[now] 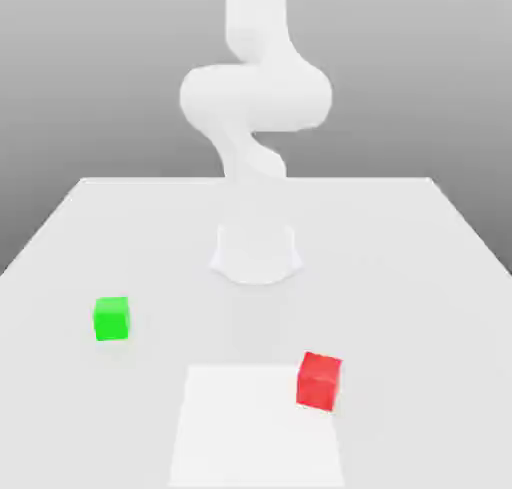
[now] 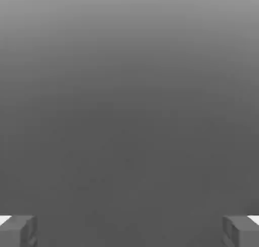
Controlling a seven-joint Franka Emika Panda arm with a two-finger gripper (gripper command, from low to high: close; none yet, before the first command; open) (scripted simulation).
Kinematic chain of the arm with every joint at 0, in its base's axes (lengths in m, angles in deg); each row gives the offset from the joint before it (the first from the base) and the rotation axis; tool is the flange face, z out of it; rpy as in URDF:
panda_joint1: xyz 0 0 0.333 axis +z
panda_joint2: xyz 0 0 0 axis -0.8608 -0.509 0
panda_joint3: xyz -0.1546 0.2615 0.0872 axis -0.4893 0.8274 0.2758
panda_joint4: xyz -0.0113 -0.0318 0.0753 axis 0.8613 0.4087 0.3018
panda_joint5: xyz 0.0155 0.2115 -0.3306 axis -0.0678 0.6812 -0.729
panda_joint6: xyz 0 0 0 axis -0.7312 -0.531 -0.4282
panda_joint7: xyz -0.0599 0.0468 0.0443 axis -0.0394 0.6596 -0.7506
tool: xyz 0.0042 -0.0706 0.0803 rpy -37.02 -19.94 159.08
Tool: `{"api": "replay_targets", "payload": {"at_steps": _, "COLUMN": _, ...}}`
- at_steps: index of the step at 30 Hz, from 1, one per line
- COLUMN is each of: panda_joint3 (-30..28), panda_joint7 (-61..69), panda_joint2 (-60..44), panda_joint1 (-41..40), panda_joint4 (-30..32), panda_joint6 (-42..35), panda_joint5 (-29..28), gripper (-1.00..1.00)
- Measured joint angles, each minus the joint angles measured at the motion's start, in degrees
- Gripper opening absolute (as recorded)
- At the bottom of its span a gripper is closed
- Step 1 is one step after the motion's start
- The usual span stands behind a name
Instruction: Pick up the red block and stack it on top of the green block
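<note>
Scene: a pale grey table [image 1: 420, 267] under a plain grey backdrop, rendered without texture.
My arm: the white arm [image 1: 255, 97] rises from a round base [image 1: 256, 252] at the middle of the table and bends overhead toward the viewer in the exterior view.
My claw: the gripper [image 2: 129, 231] stands with its jaws wide apart and nothing between them; the two grey fingertips [image 2: 17, 231] sit at opposite edges of the hand view, with only even grey surface in the gap.
Red block: the red block [image 1: 319, 380] rests on the table toward the exterior view's right, nearer the viewer than my base, turned a little so that one corner faces forward.
White patch: a lighter square patch [image 1: 255, 432] lies on the table in front of my base; the red block sits at that patch's far right corner, overlapping its edge.
Green block: the green block [image 1: 111, 318] rests on the table toward the exterior view's left, a little farther back than the red one.
Relation: the two cubes are well apart, one on either side of my base, each flat on the table and untouched.
</note>
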Motion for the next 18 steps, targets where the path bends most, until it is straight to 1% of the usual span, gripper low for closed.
{"api": "replay_targets", "payload": {"at_steps": 5, "panda_joint3": -4.53, "panda_joint7": 14.74, "panda_joint2": -10.26, "panda_joint1": 7.18, "panda_joint4": 6.61, "panda_joint6": 6.29, "panda_joint5": 2.38, "gripper": 0.00}}
{"api": "replay_targets", "payload": {"at_steps": 10, "panda_joint3": -7.30, "panda_joint7": 28.24, "panda_joint2": -20.00, "panda_joint1": 13.25, "panda_joint4": 12.88, "panda_joint6": 12.24, "panda_joint5": 4.08, "gripper": 0.00}}
{"api": "replay_targets", "payload": {"at_steps": 15, "panda_joint3": -8.15, "panda_joint7": 40.69, "panda_joint2": -29.47, "panda_joint1": 17.64, "panda_joint4": 19.15, "panda_joint6": 18.23, "panda_joint5": 4.42, "gripper": 0.00}}
{"api": "replay_targets", "payload": {"at_steps": 18, "panda_joint3": -7.59, "panda_joint7": 46.78, "panda_joint2": -34.81, "panda_joint1": 18.83, "panda_joint4": 22.94, "panda_joint6": 21.89, "panda_joint5": 2.75, "gripper": 0.00}}
